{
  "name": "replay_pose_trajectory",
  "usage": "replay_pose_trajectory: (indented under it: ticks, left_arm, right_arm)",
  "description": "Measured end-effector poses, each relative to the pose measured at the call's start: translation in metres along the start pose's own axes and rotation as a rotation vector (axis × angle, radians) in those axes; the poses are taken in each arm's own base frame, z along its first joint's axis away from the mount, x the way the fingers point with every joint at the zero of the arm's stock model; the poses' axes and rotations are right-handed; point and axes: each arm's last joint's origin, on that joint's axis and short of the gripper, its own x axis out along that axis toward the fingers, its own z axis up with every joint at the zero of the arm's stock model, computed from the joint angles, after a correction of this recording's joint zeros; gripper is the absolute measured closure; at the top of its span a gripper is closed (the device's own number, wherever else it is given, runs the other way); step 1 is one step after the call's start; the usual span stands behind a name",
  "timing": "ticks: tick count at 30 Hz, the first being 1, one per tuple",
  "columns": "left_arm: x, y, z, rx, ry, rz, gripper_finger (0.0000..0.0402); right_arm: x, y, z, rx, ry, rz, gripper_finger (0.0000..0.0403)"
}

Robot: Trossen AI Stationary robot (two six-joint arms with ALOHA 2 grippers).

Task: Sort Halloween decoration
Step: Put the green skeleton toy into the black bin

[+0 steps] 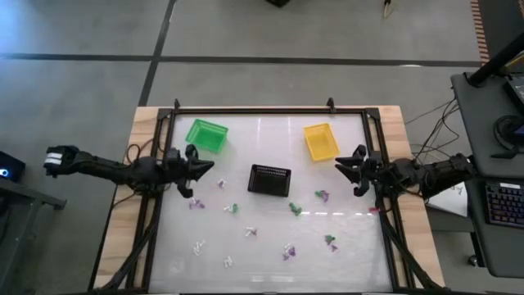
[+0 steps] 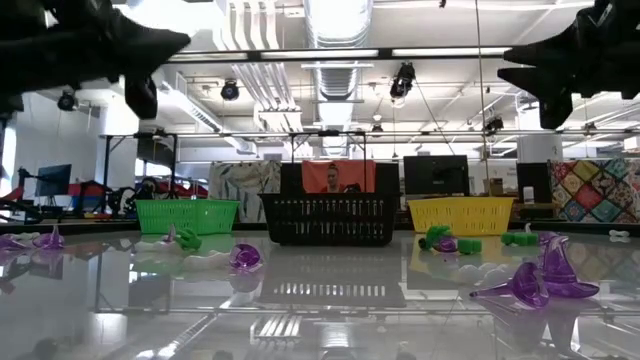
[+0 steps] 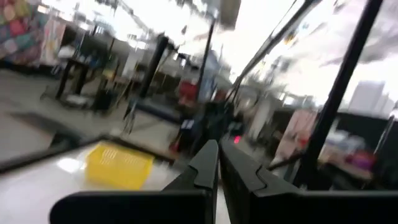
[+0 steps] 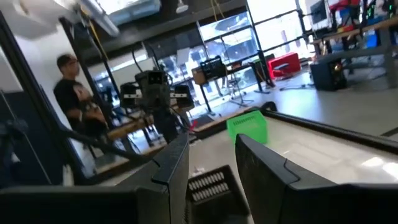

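Tool of the left arm (image 1: 199,170), pinched shut and empty, hovers beside the green mesh plastic basket (image 1: 206,134); the right tool (image 1: 350,169), part-open and empty, hovers below the yellow basket (image 1: 321,141). Three baskets stand in a row, the black one (image 1: 269,179) central. Roughly a dozen tiny green, purple and white plastic trinkets (image 1: 249,233) lie scattered on the desk (image 1: 270,260); best to descend squarely over one.

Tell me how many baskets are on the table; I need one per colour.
3, along the far half: a green basket at left, a black basket in the middle, a yellow basket at right. None looks hidden.
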Motion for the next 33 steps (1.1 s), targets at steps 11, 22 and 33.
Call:
replay_pose_trajectory:
  ticks: [11, 22, 33]
  left_arm:
    - [0.055, -0.035, 0.017, 0.083, 0.162, -0.007, 0.0402]
    - [0.055, -0.035, 0.015, 0.108, 0.334, 0.046, 0.0402]
    - [0.024, -0.033, 0.033, 0.095, 0.431, -0.039, 0.0402]
  right_arm:
    - [0.017, 0.012, 0.026, 0.154, 0.15, -0.175, 0.028]
    - [0.037, 0.021, 0.023, 0.252, 0.626, -0.583, 0.028]
    - [0.051, 0.029, 0.008, 0.346, 0.897, -0.666, 0.028]
